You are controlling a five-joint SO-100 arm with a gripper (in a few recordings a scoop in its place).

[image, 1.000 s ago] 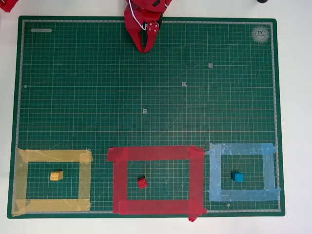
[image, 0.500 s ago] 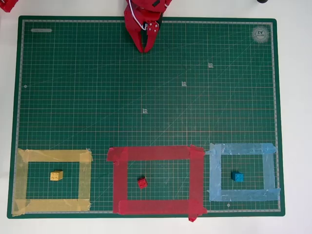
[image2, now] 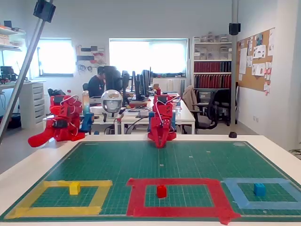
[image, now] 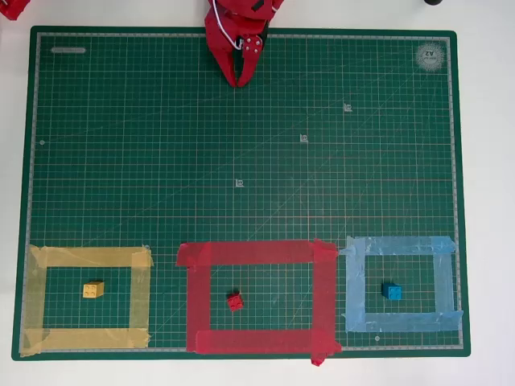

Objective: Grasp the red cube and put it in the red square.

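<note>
Scanning the near edge of the green mat [image: 121, 145] from the left in the overhead view: a yellow tape outline [image: 87, 259] holds a yellow block [image: 93, 289] near its middle. Next along, the red square [image: 257, 252] frames bare mat, and the red cube [image: 235, 301] sits inside it, a little left of centre and apart from every tape strip; the fixed view shows the same, with the red cube [image2: 162, 191] resting flat within the red square [image2: 178, 181]. Rightmost, a light blue tape outline [image: 401, 245] encloses a blue block [image: 392, 292]. At the far edge of the mat, roughly above the red outline's left half, the gripper [image: 241, 79] hangs tucked against the arm's base, fingertips brought close together to a point and nothing between them; from above they look shut or very nearly so, though a slim gap cannot be ruled out. It is well apart from all three blocks. Judging progress: the cube lies where the task wants it, so the placing appears done, with the arm in what reads as a rest pose. Nothing seems left beyond holding that pose, unless the cube is to be moved again.
</note>
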